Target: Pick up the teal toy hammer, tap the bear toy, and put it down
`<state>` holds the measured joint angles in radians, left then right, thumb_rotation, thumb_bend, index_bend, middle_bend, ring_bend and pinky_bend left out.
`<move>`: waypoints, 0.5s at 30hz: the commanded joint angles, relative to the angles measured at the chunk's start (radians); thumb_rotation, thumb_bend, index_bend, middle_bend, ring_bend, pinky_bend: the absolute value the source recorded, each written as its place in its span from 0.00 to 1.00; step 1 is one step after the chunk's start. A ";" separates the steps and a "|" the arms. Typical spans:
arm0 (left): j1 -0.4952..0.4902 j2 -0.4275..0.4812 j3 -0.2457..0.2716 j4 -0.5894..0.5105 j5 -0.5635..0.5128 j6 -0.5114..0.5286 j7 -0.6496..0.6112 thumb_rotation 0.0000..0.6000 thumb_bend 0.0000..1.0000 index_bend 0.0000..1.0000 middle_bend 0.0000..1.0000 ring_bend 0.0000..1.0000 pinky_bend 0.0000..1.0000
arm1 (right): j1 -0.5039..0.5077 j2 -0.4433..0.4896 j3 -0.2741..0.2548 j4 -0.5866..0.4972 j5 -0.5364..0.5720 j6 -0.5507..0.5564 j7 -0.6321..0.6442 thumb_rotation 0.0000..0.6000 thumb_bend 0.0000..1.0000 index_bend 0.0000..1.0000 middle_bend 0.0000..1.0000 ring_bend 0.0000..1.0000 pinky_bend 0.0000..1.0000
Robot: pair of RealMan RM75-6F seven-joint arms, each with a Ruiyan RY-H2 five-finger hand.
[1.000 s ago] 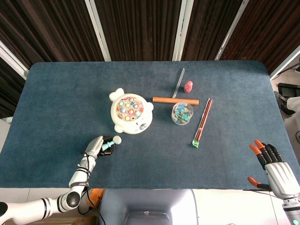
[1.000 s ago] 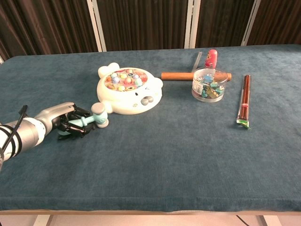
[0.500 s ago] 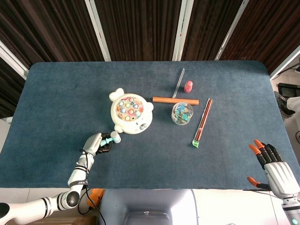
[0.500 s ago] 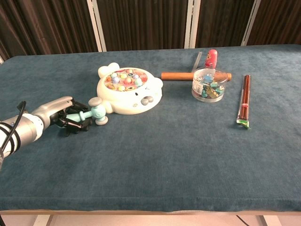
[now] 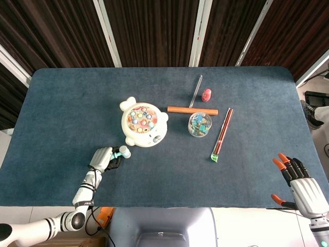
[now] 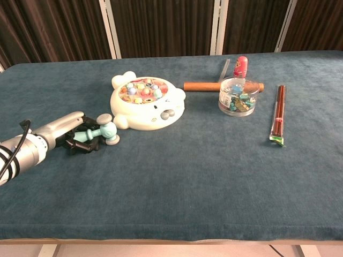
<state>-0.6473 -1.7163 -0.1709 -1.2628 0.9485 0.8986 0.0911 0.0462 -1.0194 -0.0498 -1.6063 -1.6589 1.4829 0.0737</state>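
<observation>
Letting go of the teal plastic toy hammer (image 6: pixel 96 132) by its handle, the left hand (image 6: pixel 67 134) has its head just beside the white bear-shaped toy (image 6: pixel 147 103); the hammer is already down on the table

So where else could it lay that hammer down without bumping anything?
Bare cloth lies all round the left hand letting go of the teal hammer, and across the near middle. It is crowded beyond, around the bear toy, the jar and the chopsticks.

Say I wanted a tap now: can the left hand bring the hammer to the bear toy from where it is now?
Probably yes, if it grips again. The left hand is letting go of the hammer, whose head is beside the bear toy, with nothing between them.
</observation>
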 commanded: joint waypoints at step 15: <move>0.001 -0.012 0.015 0.025 -0.002 0.000 0.121 1.00 0.50 0.20 0.07 0.00 0.00 | 0.001 0.002 -0.003 -0.001 -0.003 -0.001 0.001 1.00 0.33 0.00 0.00 0.00 0.00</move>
<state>-0.6453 -1.7275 -0.1533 -1.2405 0.9503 0.9026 0.2095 0.0468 -1.0172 -0.0528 -1.6075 -1.6621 1.4816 0.0749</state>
